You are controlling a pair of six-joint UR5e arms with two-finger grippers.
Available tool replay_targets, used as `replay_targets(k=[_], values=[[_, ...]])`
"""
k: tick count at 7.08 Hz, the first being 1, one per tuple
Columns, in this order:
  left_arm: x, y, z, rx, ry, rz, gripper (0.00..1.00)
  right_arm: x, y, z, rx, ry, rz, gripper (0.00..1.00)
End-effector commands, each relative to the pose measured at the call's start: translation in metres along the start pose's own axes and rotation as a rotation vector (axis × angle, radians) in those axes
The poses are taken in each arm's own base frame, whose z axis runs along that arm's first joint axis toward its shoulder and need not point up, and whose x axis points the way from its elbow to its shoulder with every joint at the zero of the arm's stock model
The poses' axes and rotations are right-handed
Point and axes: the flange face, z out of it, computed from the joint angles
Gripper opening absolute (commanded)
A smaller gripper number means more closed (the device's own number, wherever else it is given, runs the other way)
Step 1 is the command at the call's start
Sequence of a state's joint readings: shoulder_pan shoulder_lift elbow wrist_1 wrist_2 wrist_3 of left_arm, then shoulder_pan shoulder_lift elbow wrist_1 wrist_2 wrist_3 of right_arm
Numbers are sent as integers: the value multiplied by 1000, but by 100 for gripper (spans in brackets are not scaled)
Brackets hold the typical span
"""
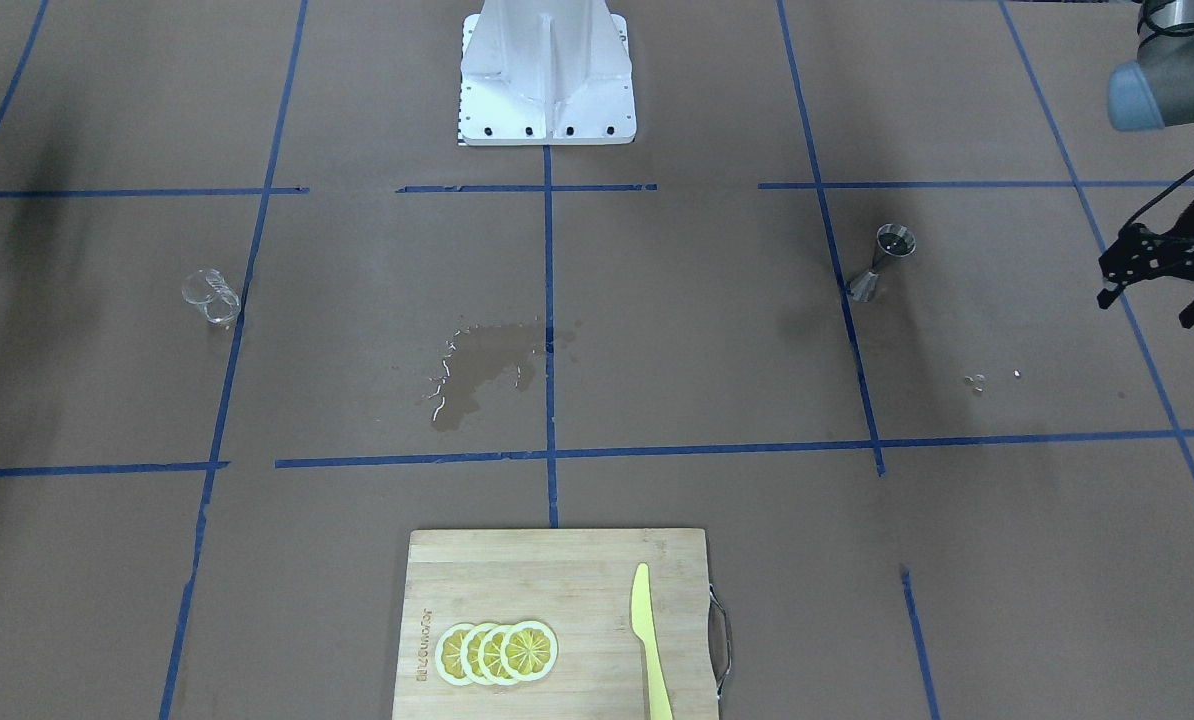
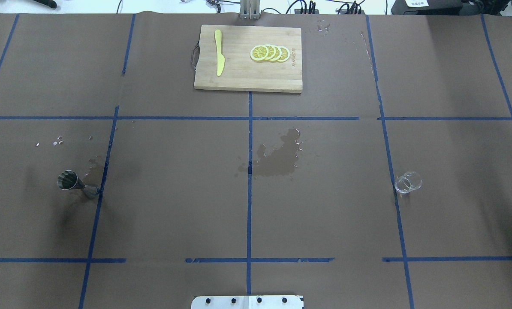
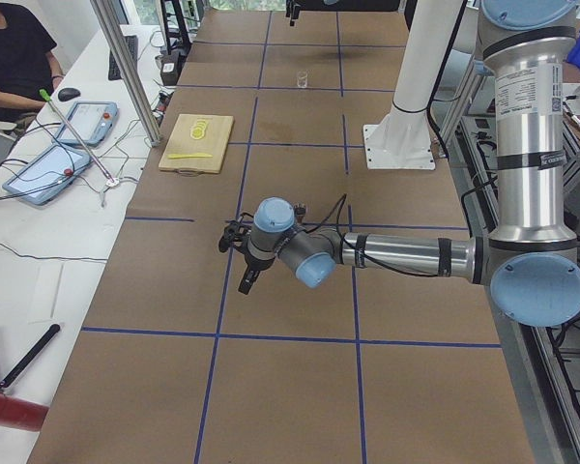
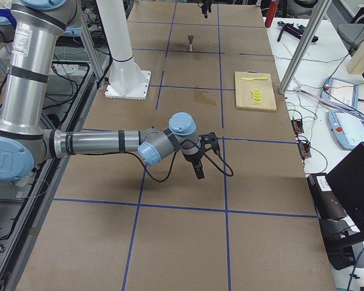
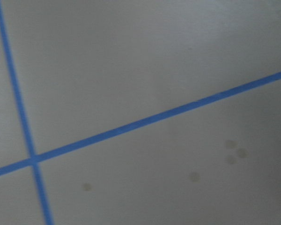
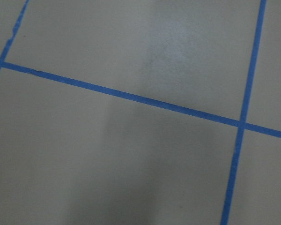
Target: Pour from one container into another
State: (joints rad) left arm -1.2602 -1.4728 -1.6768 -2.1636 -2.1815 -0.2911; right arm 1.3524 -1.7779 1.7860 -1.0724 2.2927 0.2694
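Jigger (image 2: pixel 73 184) upright at the overhead view's left, base just beside a blue tape line, water drops (image 2: pixel 58 141) on the table (image 2: pixel 174 193) near it. Left gripper (image 1: pixel 1145 308) hovers further out, apart from it, fingers spread wide, holding nothing. Centre: wet patch (image 2: pixel 277 156); beyond it a cutting board (image 2: pixel 247 79) with yellow knife (image 2: pixel 218 53) and lemon slices (image 2: pixel 269 53). Right: glass cup (image 2: pixel 408 182) on the table, just beside another tape line. Right gripper (image 4: pixel 200 160) hangs over bare table well away from the cup; seen only in side views, its fingers are spread wide.
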Motion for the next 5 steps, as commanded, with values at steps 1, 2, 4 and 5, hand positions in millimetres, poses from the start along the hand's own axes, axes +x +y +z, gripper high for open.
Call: replay_targets(k=[1, 2, 4, 5], values=[[-60, -35, -60, -63, -90, -20, 100, 64, -23, -20, -25, -42, 114, 100], [-69, -55, -86, -103, -109, -49, 100, 67, -24, -19, -52, -43, 147, 100], [-75, -44, -80, -158, -103, -73, 100, 58, -41, -16, -140, -83, 171, 100], [-74, -31, -70, -180, -58, -87, 100, 58, -41, -15, -177, -90, 112, 100]])
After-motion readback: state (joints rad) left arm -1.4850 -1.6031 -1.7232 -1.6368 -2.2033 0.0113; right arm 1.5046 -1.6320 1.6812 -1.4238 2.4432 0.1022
